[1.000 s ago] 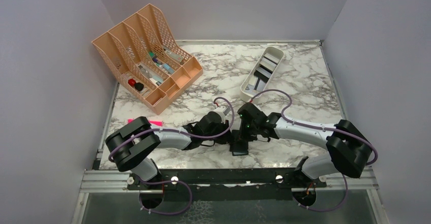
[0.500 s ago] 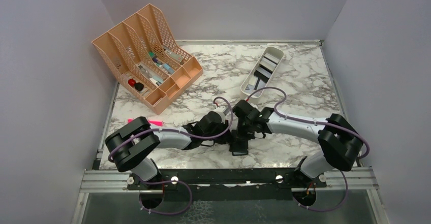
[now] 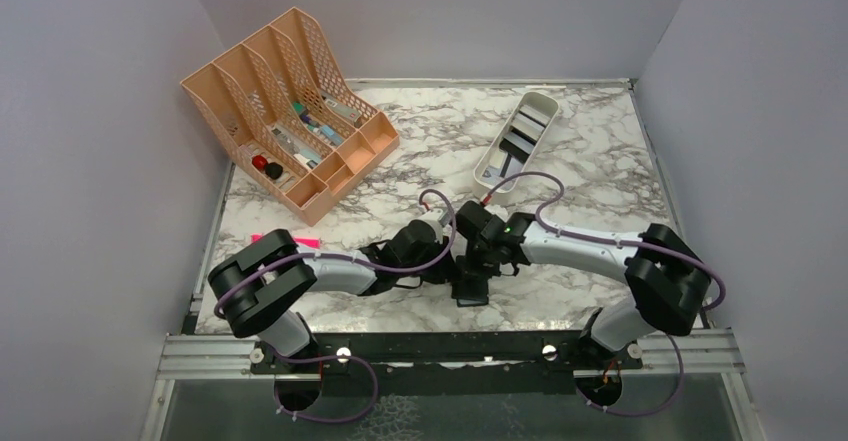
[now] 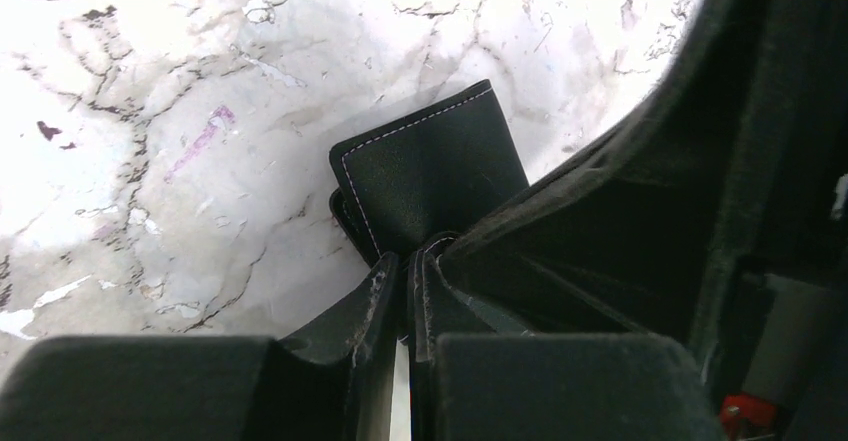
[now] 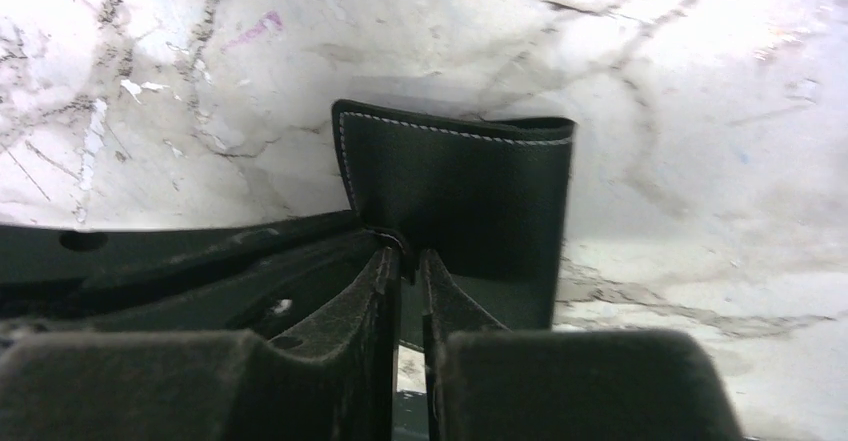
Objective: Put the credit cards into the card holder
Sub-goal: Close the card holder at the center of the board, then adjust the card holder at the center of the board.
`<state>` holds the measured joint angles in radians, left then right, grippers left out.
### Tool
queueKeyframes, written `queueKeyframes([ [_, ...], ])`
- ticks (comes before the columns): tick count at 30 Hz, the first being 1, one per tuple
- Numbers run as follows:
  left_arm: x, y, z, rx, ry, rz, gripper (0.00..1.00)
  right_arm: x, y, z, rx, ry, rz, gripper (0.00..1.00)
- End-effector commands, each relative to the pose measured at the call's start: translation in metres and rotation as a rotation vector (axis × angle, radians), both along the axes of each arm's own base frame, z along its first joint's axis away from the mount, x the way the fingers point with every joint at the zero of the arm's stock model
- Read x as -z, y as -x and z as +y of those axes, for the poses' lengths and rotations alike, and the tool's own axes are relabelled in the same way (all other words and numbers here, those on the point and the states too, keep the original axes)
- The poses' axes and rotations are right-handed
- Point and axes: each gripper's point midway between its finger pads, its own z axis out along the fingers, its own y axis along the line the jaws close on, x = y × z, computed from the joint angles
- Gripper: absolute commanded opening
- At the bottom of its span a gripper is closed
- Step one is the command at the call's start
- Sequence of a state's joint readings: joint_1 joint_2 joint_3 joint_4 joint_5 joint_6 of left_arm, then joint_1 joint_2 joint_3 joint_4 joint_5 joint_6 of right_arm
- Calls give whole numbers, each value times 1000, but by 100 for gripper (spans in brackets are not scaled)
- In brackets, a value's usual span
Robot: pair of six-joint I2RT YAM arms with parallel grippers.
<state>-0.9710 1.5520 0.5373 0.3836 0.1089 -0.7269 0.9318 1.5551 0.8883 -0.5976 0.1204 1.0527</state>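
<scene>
Top external view: white tray [image 3: 551,104] toward the back of the marble desk [image 3: 610,176], just right of centre; peach mesh organiser [image 3: 290,66] at the far left.
Tray contents: credit cards [image 3: 518,143] — grey and dark ones lying inside; how many cannot be told.
Organiser contents: small items in the tall slots, one red and black; too small to name.
Card holder [image 3: 470,293]: black with white stitching, near centre of the desk between the two arms, well apart from the tray.
Left claw [image 4: 408,261]: narrow, pinched on an edge of the card holder.
Right claw [image 5: 408,261]: narrow, with a flap of the card holder between its fingers; whether they press it cannot be told.
Hidden: the card holder's inside shows in no view; from above, the arms cover both claws.
Cut off: pink item [image 3: 285,241] at near left — partly behind the left arm.
</scene>
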Motion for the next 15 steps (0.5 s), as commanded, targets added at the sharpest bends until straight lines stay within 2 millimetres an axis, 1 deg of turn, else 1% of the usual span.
queueKeyframes([
  [1,42,14,21,14,-141,61,12,2,19,-47,-33,147,-14,18],
  [3,43,13,21,12,-143,59,12,-20,13,-32,-47,65,-57,23],
  [5,43,12,20,12,-146,57,12,-39,7,-26,-48,24,-94,24],
  [6,43,12,20,10,-146,59,12,-45,6,-25,-55,12,-109,23],
  [8,44,11,20,6,-147,60,12,-54,2,-22,-64,-3,-132,17],
  [12,43,9,19,-3,-147,57,12,-58,1,-15,-100,-24,-140,9],
  [15,43,8,19,-8,-150,57,12,-58,0,-10,-115,-34,-140,8],
])
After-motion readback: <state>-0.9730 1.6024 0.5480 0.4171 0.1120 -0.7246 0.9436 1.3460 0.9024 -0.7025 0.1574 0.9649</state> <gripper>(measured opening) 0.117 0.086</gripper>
